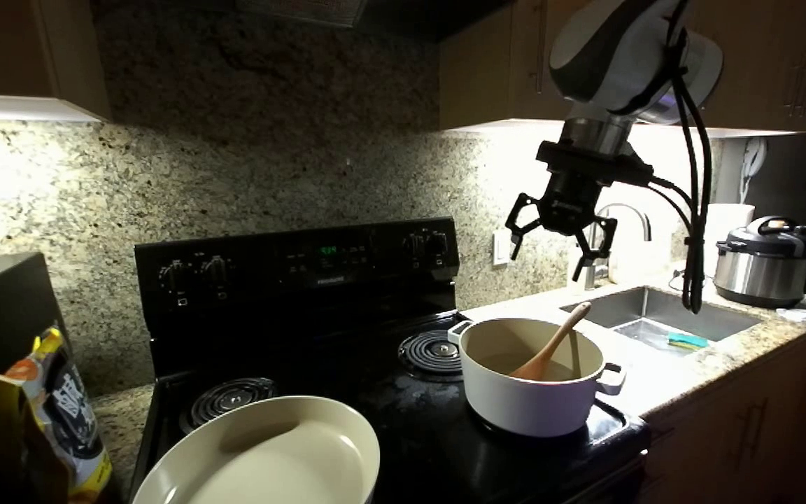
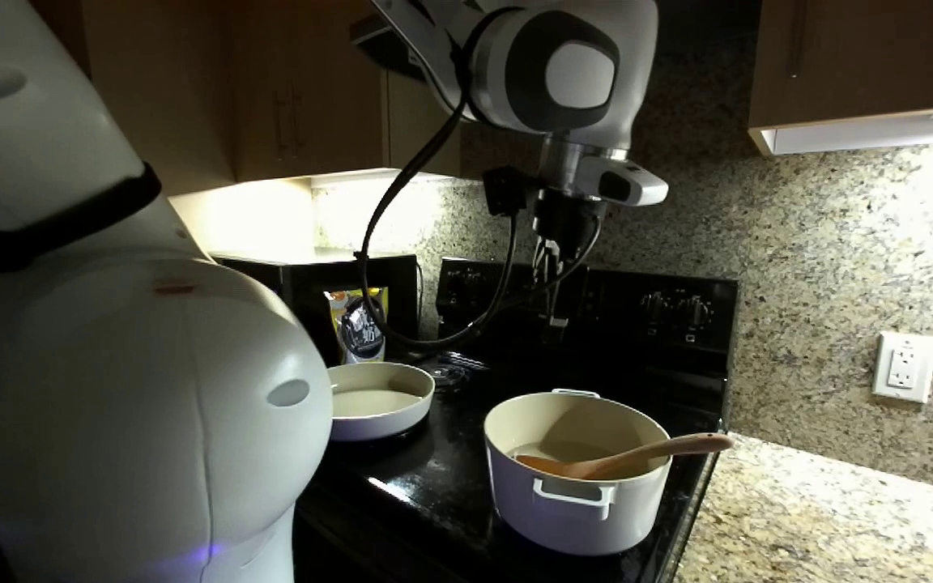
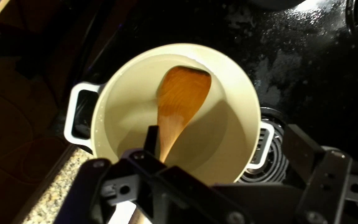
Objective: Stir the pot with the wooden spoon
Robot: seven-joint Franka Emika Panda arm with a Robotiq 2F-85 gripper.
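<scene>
The white pot (image 1: 525, 402) stands on the black stove, its two handles sticking out at opposite sides. Leaning inside it is the wooden spoon (image 1: 557, 343), broad end down in the pot and handle projecting over the rim, as both exterior views show. My gripper (image 1: 546, 264) hangs well above the pot, pointing down, fingers spread and nothing between them. From the wrist view, the spoon's broad end (image 3: 183, 90) shows fully, while much of its handle is hidden behind the fingers (image 3: 151, 140) on the left side.
A cream oval dish (image 1: 291, 455) sits on the stove beside the pot. Coil burners (image 1: 434, 350) lie behind. The stove's control panel (image 2: 596, 308) rises at the back. A sink (image 1: 662, 315), a faucet (image 1: 644, 224) and a steel cooker (image 1: 767, 266) occupy the adjoining counter. A bag (image 1: 67, 413) stands near the dish.
</scene>
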